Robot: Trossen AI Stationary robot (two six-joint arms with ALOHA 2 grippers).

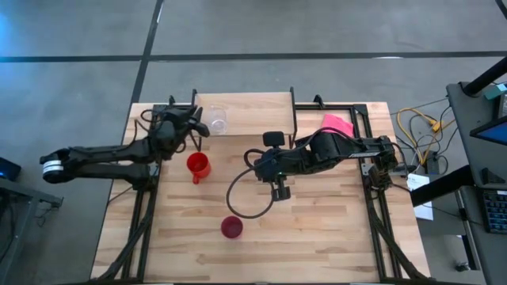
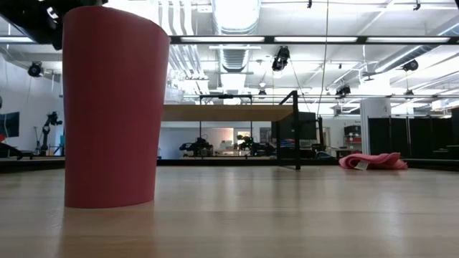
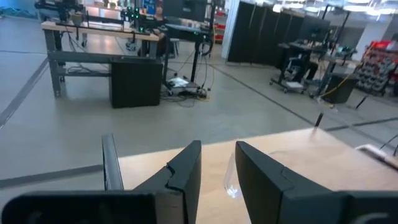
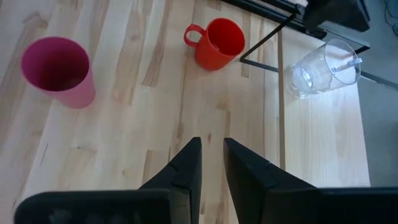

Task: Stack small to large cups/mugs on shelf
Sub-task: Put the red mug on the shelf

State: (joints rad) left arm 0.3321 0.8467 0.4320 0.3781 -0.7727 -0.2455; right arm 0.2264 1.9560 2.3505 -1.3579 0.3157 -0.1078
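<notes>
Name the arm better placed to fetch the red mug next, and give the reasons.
Left. The left gripper hovers at the shelf by the glass cup, just above the red mug; the right gripper sits farther off.

Illumination is bright and even, supplied by overhead ceiling fixtures (image 2: 233, 14) that bloom to white glare. The magenta tumbler (image 2: 111, 107) appears close and slightly soft. Shadows are faint.

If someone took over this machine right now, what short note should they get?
Left hand: empty, narrowly open, beside the clear glass cup.
Right hand: empty, fingers nearly together, over the table's middle.
The glass cup stands on the shelf. The red mug and the magenta tumbler stand on the table.
Done: glass on the shelf.
Left: mug and tumbler onto the shelf.
</notes>
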